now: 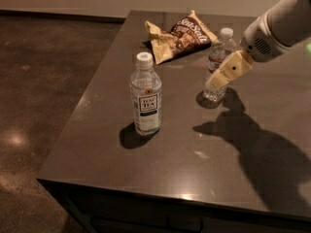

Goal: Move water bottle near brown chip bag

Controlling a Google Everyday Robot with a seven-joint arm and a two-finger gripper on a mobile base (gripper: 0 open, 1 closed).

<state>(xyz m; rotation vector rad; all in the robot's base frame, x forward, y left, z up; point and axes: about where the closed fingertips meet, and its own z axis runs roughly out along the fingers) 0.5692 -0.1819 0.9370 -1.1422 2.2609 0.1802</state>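
Observation:
The water bottle (217, 53), slim and clear with a white cap and a dark label band, stands upright on the dark table (165, 159) at the back right. The brown chip bag (179, 36) lies wrinkled at the far edge, a short way to the bottle's left and behind it. My gripper (215, 83), tan with a white arm behind it, reaches in from the upper right. It sits at the bottle's lower right side and overlaps its lower half in the camera view.
A wider clear bottle with a "TEA" label (146, 97) stands upright nearer the front left. The table's left edge drops to a dark floor (43, 81). The arm casts a shadow (257, 140) over the right of the table.

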